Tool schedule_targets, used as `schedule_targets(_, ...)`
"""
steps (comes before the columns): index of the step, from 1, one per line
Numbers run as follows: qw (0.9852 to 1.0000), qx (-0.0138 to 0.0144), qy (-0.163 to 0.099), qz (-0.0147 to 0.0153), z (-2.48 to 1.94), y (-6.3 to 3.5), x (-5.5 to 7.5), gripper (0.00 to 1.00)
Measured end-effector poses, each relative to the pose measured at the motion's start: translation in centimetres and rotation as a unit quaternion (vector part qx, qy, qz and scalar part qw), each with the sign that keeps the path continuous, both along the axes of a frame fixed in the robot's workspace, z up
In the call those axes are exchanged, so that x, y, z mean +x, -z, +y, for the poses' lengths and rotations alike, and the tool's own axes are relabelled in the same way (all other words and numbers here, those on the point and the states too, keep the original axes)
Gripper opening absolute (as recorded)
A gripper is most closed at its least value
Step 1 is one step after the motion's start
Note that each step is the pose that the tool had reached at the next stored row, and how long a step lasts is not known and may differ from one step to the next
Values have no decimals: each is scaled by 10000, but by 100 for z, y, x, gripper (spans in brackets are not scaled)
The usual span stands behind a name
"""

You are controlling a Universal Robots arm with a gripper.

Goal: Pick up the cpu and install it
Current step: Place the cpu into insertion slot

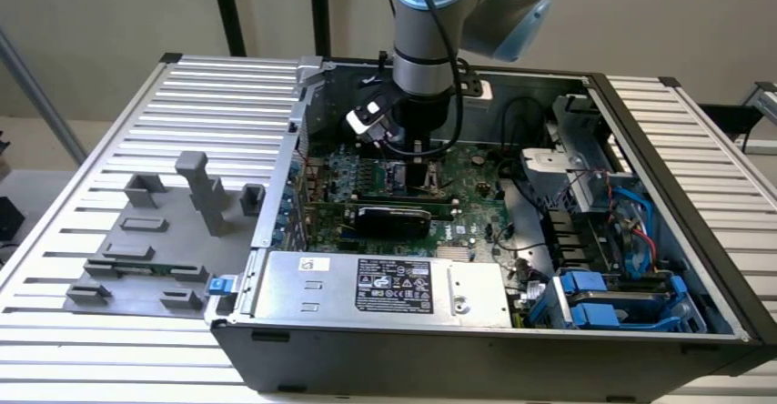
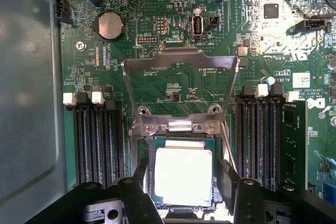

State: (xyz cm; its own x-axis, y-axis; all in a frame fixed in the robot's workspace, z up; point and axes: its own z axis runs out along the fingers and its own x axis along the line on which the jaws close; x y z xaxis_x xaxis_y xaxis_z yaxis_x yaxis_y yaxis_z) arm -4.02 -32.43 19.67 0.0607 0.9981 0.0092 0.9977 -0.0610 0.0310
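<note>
Black plastic fingers (image 2: 140,179) of my end effector (image 2: 184,181) stand spread wide to either side of the small flat square cpu with the pale silver metal top (image 2: 184,174). Each finger is just beside an edge of the chip and, as far as I can see, just clear of it, so I am not gripping it. The cpu lies flat inside the square metal-framed socket (image 2: 181,126), level with it.

Beyond the chip, the socket's thin steel load frame (image 2: 181,62) is swung open and lies back over the green printed motherboard (image 2: 173,85). Banks of long black memory slots with white end clips (image 2: 97,140) run along both sides of the socket. A round silver coin battery (image 2: 108,25) sits further off on the board.

In the exterior view, my end effector (image 1: 413,172) reaches straight down from the grey-and-blue arm (image 1: 425,49) into the open dark grey metal computer case (image 1: 486,349). Near it a black expansion card (image 1: 388,215) lies across the board. A silver box-shaped power supply with a black label (image 1: 382,286) sits along the case's near wall. Blue plastic drive caddies (image 1: 607,299) sit toward the exterior view's right. The case rests on a ribbed silver aluminium tabletop (image 1: 218,85). On the exterior view's left, a flat grey plastic fixture plate with upright blocks (image 1: 158,240) lies on the tabletop beside the case.
</note>
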Motion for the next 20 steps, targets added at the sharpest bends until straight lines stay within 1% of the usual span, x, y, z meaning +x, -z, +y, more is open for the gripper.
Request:
schedule_targets(6, 10000, -1, 0, 0, 16, 0, 0, 63)
schedule_targets(12, 10000, 0, 0, 0, 21, 0, 0, 63)
schedule_targets(14, 10000, -2, 0, 0, 22, -1, 0, 61)
schedule_targets(15, 10000, -1, 0, 0, 22, -1, 0, 55)
schedule_targets(20, 10000, 0, 0, 0, 23, 0, 0, 54)
